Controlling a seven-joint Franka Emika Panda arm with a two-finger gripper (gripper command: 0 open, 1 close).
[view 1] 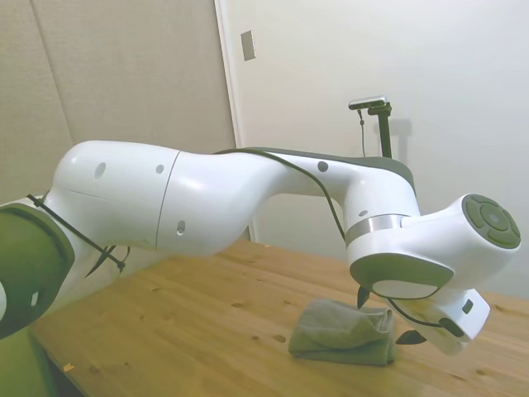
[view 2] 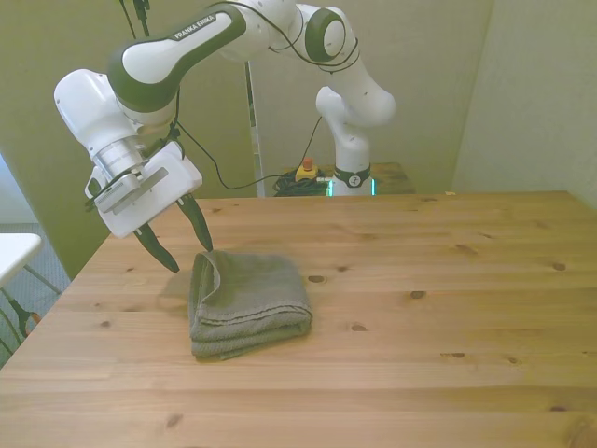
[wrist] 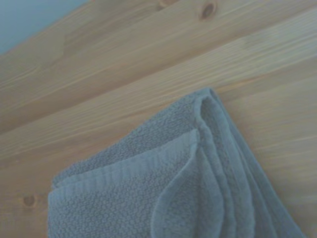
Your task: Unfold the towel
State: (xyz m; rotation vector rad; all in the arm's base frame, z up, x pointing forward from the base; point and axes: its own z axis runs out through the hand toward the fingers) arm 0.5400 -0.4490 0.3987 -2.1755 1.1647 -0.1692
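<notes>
The grey-green towel (view 2: 248,302) lies folded in layers on the wooden table (view 2: 420,336), toward the front view's left. In the side view the towel (view 1: 343,333) is a thick folded bundle. My gripper (view 2: 187,250) is open, its two dark fingers pointing down just above the towel's far-left corner, one finger close over the towel's edge, the other beside it over bare wood. Nothing is between the fingers. The wrist view shows that corner of the towel (wrist: 188,178) up close, with its stacked hemmed layers.
Bare wood (view 2: 448,280) spreads across the front view's right and toward the near edge. The table's left edge (view 2: 70,289) runs close to the gripper. A white surface (view 2: 14,250) stands beyond that edge.
</notes>
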